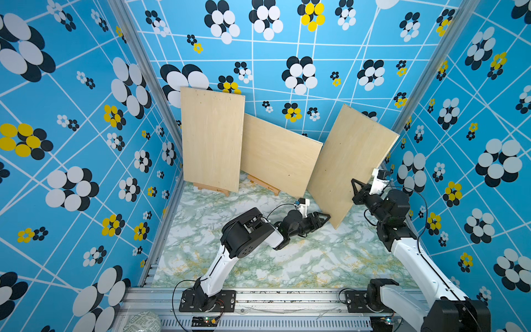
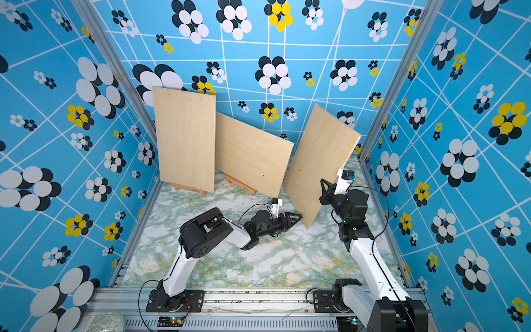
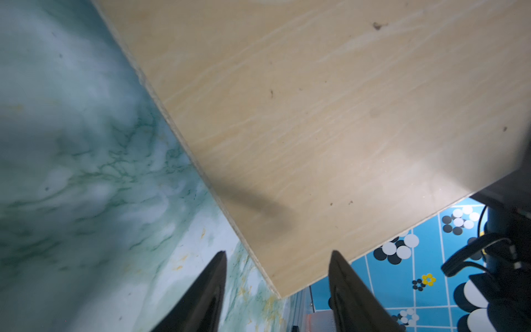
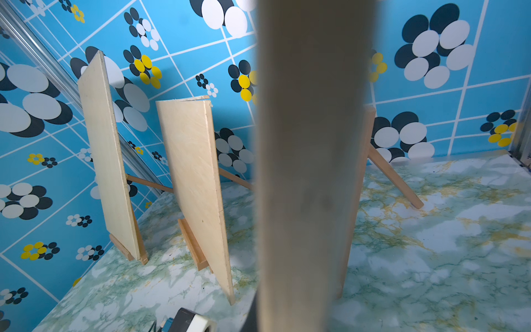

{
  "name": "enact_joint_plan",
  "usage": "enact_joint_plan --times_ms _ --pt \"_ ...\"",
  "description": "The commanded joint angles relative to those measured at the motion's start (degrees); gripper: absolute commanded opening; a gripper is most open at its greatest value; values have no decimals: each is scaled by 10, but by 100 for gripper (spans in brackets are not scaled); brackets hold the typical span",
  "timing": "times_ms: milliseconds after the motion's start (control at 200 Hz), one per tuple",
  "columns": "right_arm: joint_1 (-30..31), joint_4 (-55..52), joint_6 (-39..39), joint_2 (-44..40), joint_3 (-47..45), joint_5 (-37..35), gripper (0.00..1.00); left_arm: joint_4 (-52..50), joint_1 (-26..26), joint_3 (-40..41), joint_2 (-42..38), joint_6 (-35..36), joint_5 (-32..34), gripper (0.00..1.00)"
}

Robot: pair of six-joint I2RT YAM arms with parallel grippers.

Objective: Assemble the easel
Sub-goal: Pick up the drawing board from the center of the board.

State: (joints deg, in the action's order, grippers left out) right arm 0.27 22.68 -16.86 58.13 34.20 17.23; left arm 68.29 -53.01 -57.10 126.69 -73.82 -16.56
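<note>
A plywood board (image 1: 350,163) stands tilted at the right, its lower corner near the marble tabletop. My right gripper (image 1: 355,186) is shut on its right edge; in the right wrist view the board's edge (image 4: 310,172) fills the centre. My left gripper (image 1: 327,217) is open at the lower corner, and the left wrist view shows its jaws on either side of the corner of the board (image 3: 316,115), apart from it. Behind the board stands a wooden easel (image 4: 396,178). Two more boards (image 1: 211,138) (image 1: 278,155) rest on easels at the back.
Patterned blue walls close in the marble tabletop (image 1: 258,258) on three sides. The easel ledges (image 1: 212,189) (image 1: 264,184) stick out below the back boards. An aluminium rail (image 1: 287,299) with both arm bases runs along the front edge.
</note>
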Motion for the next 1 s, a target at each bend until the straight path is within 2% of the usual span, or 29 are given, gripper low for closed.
enact_joint_plan --times_ms 0,25,145,265,665,995 --pt "-3 -16 27 5 18 -10 0 31 -3 14 -2 15 -1 42" --pt "-3 -15 27 5 19 -10 0 28 -2 18 -3 16 -3 36" --pt "-3 -16 28 6 19 -9 0 15 -2 35 0 15 -4 19" --pt "-3 -20 27 8 22 -10 0 25 -7 29 23 7 -1 10" --pt "-3 -20 7 14 30 6 0 -12 -10 -37 71 2 0 2" --pt "-3 -13 -6 9 22 4 0 4 -20 -108 123 -27 19 1"
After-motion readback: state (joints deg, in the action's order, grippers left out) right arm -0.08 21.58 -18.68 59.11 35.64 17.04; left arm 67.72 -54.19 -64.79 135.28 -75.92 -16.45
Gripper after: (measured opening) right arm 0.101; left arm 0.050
